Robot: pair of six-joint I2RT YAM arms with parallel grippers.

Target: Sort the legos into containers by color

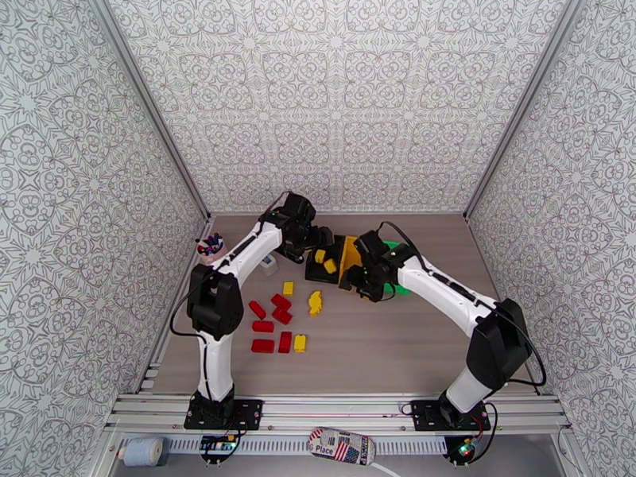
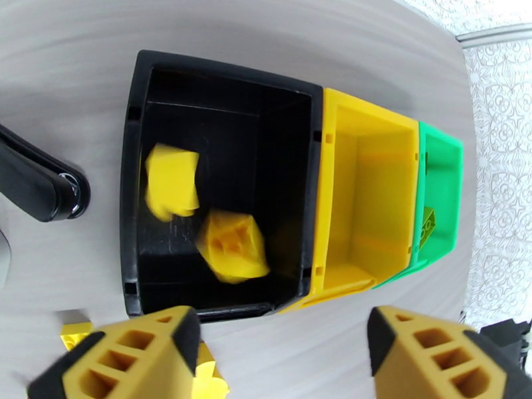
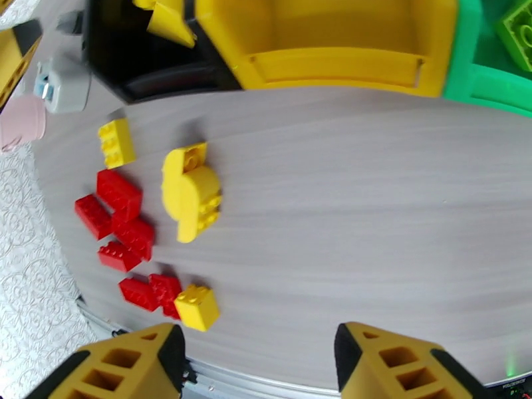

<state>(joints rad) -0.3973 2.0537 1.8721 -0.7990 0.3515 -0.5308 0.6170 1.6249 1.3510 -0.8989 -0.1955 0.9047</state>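
White arms (image 1: 242,260) with black joints (image 1: 215,304) and yellow, hollow-celled fingers (image 2: 120,357)

We see three bins in a row on the table (image 1: 413,343), toward its far side: the left bin (image 2: 133,194), middle bin (image 2: 326,194) and right bin (image 2: 444,161), wall against wall. Two bricks (image 2: 171,181) lie in the left bin, and one brick (image 2: 427,224) lies in the right bin. Before the left bin we find a clump of bricks (image 1: 316,302) on the table. Loose bricks (image 1: 270,323) spread to its left and nearer us. A cup (image 1: 211,250) stands at the left edge, with a box (image 1: 269,264) between it and the bins.
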